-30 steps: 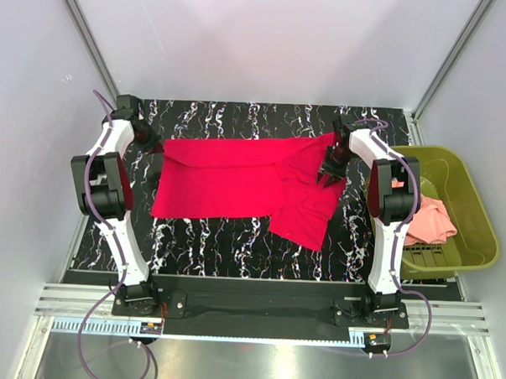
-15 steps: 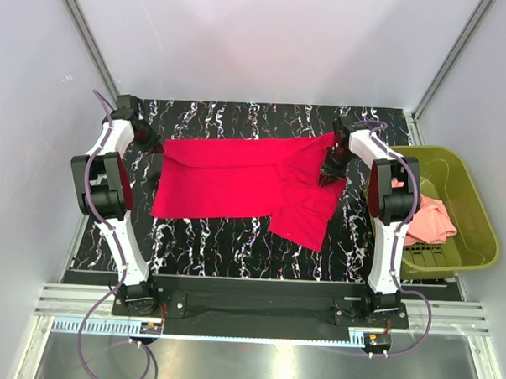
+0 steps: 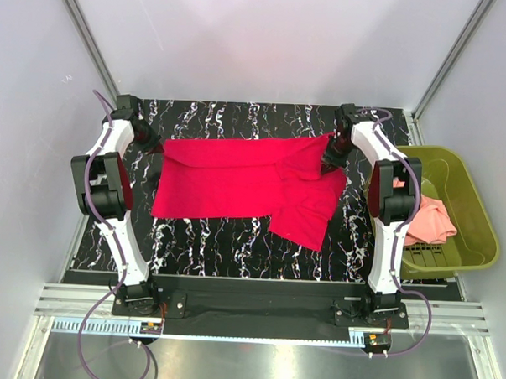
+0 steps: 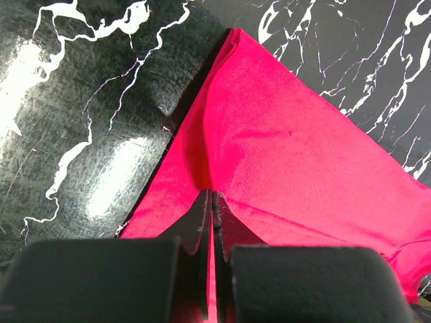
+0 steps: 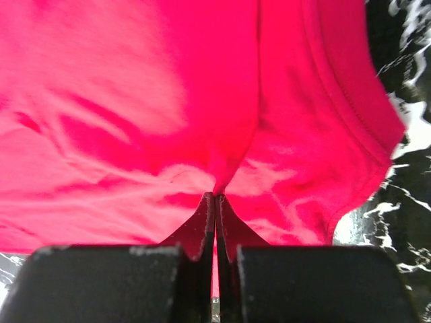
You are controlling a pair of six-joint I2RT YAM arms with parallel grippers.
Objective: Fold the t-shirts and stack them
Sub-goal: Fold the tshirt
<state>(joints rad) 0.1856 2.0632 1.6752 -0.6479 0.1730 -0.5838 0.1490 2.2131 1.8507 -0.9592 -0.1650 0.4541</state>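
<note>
The red t-shirt [image 3: 236, 185] lies on the dark marbled surface [image 3: 217, 234], just to the left of the olive-green basket [image 3: 478, 224]. Its body is spread broad and mostly smooth. The end nearer the basket is doubled over itself, with a flap lying askew toward the arm bases. Its far long side is already folded over onto the body.

The left gripper [image 4: 211, 195] is clenched on the shirt's corner farthest from the basket, a thin ridge of cloth pinched between its fingers. The right gripper [image 5: 215, 198] is likewise clamped on bunched red cloth at the end nearest the basket, along the shirt's far edge.

The pink t-shirt [image 3: 428, 218] sits crumpled inside the basket, and neither arm is touching it.

By my reading, the task is at an early stage. The first shirt appears to be held at its folded-over far side, only partly folded. What remains is flattening the rumpled end, folding the rest of this shirt, and then taking the pink one out of the basket. That one must be spread and folded too, and one shirt laid on the other.
</note>
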